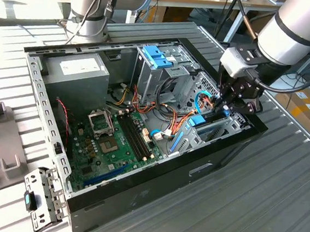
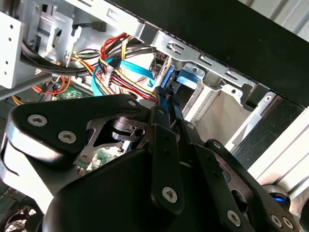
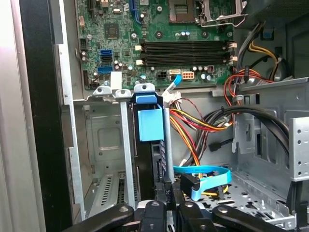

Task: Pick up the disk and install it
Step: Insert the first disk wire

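Gripping the disk [image 3: 153, 159] on edge, the gripper [image 1: 228, 104] hangs over the drive bay [image 1: 211, 129] at the computer case's [image 1: 153, 187] front corner. Its fingers [image 2: 164, 104] are clamped on the disk's rear end, apparently to slide it down between the bay's metal walls.

The arm [image 1: 295, 28] is a thick pale-grey tube with a dark band around it, ending in a light grey wrist block [image 1: 236, 61]. Below that sits the black hand [image 1: 238, 96], built from flat black links. In the second wrist view these links [image 2: 164, 159] carry silver screw heads, and a glossy black housing [image 2: 120, 193], possibly plastic, sits beneath them.
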`<state>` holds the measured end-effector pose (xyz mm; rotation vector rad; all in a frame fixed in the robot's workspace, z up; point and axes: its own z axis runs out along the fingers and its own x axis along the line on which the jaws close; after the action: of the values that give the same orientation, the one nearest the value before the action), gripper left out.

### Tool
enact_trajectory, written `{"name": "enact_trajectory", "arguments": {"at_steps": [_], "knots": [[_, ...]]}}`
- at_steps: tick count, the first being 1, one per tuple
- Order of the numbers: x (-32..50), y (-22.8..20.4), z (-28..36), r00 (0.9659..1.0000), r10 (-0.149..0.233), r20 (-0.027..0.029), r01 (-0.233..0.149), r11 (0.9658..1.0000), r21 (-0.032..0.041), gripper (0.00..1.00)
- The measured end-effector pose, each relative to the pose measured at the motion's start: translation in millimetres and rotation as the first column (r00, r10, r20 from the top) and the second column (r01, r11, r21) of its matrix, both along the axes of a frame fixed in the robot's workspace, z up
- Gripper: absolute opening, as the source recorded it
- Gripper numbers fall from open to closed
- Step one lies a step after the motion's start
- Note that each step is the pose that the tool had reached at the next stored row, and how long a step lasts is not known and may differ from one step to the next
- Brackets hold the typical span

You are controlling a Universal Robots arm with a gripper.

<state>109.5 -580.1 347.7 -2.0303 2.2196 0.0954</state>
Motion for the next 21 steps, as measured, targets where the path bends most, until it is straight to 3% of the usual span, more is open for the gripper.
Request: {"name": "enact_trajectory", "arguments": {"at_steps": [2, 4, 8, 21], "knots": [[0.0, -0.1, 1.2, 1.0, 0.0, 0.0001, 0.0, 0.9999, 0.0115, 0.17], [0.3, -0.7, 1.3, 1.0, 0.001, 0.0, -0.001, 0.9999, 0.0138, 0.17], [0.4, -5.5, 1.1, 1.0, 0.002, 0.0, -0.002, 0.9999, 0.0144, 0.17], [0.5, -8.1, -4.7, 1.0, 0.005, -0.002, -0.005, 0.9999, 0.0142, 0.17]]}}
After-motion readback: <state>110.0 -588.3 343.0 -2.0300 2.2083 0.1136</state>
